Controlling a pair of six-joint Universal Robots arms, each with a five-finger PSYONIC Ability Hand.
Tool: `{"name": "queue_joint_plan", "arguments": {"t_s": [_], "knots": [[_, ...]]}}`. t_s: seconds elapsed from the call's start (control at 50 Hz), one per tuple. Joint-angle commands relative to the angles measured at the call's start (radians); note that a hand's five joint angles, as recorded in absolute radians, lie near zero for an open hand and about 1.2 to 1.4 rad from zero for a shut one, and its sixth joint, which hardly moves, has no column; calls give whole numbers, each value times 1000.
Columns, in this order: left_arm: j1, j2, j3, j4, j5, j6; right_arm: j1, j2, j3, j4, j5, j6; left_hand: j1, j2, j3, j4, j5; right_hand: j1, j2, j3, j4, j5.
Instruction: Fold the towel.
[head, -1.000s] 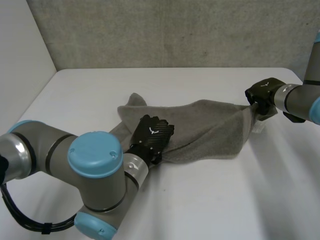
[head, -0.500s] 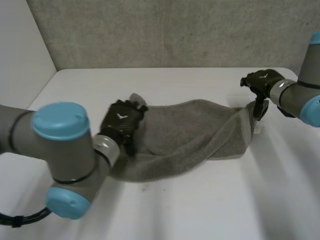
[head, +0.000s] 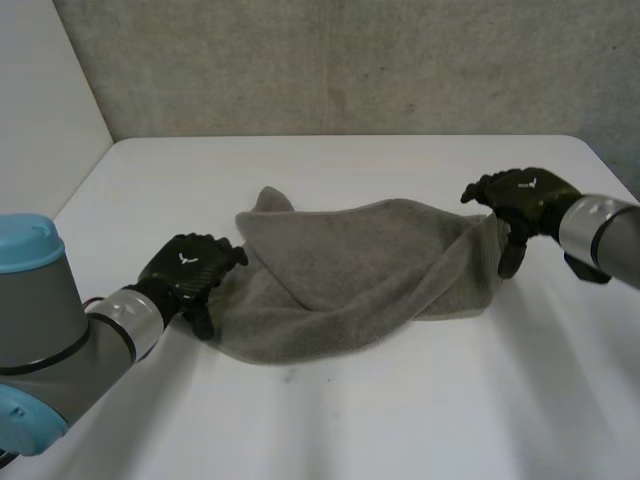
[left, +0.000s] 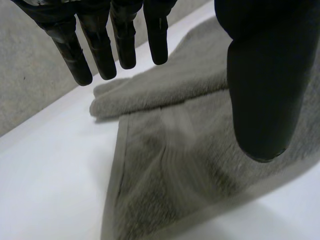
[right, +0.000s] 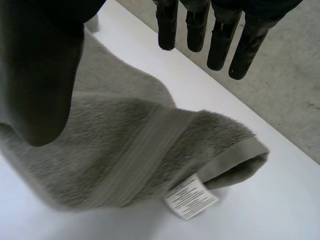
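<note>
Judging from the present layout, the fold is assessed as begun but not finished. The grey terry-cloth towel (head: 360, 270) is laid on the white table (head: 400, 410) between the two hands in a loose, rumpled double layer. One flap is draped slantwise over the lower layer, the edges are not aligned, and a pointed corner (head: 268, 197) projects just ahead of the left fingertips. The left hand (head: 188, 272) is positioned at one end of the towel. In its wrist view the fingers (left: 102, 47) are held straight and spread, the thumb is set well apart from them, and nothing is clasped; a banded hem of the cloth lies beneath the gap between thumb and fingers. The right hand (head: 520, 195) is positioned over the opposite end, and its fingers (right: 220, 47) are likewise extended and separated from the thumb, with no cloth pinched. Below that thumb the towel end is bunched and rolled over, and a small white printed label (right: 191, 196) is exposed beneath the fingertips. Flattening, squaring of the edges and at least one clean fold are judged to be outstanding. A grasp on a corner or hem would be required before the work could be advanced.
</note>
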Motion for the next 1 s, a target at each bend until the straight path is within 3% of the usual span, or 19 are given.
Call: {"name": "queue_joint_plan", "arguments": {"t_s": [0.02, 0.12, 0.36, 0.5, 0.72, 0.8, 0.82, 0.84, 0.86, 0.88, 1.0], "knots": [[68, -68, 11, 5, 7, 100, 3, -104, 249, -137, -14, -8, 96, 95, 95, 96, 94, -55, -78, -65, -83, -60], [83, -129, 27, 9, 51, 131, 3, -149, 385, -209, -18, -38, 231, 230, 230, 231, 229, -55, -78, -65, -83, -60], [82, -177, 51, 14, 84, 131, -4, -160, 482, -283, -14, -52, 366, 365, 365, 366, 364, -55, -78, -65, -83, -60], [78, -200, 78, 18, 82, 131, -23, -158, 502, -301, -14, -51, 747, 746, 746, 747, 745, -55, -78, -65, -83, -60], [75, -232, 84, 20, 84, 134, -46, -160, 508, -309, -18, -51, 1041, 1040, 1040, 1041, 1039, -55, -78, -65, -83, -60], [75, -234, 86, 31, 82, 134, -53, -160, 507, -309, -21, -51, 1018, 1017, 1017, 1018, 1016, -55, -78, -65, -83, -60], [75, -235, 86, 37, 80, 135, -57, -160, 505, -309, -22, -51, 873, 872, 872, 873, 871, -55, -78, -65, -83, -60], [75, -234, 86, 40, 79, 135, -61, -160, 505, -309, -22, -51, 586, 586, 586, 587, 584, -55, -78, -65, -83, -60], [75, -234, 86, 40, 79, 135, -61, -160, 505, -309, -22, -51, 583, 583, 583, 584, 581, -55, -78, -65, -83, -60], [75, -228, 86, 41, 77, 134, -63, -160, 507, -309, -22, -51, 424, 423, 423, 424, 422, -55, -78, -65, -83, -60], [75, -198, 84, 41, 73, 134, -67, -160, 508, -309, -21, -51, 296, 295, 295, 296, 294, -55, -78, -65, -83, -60]]}}
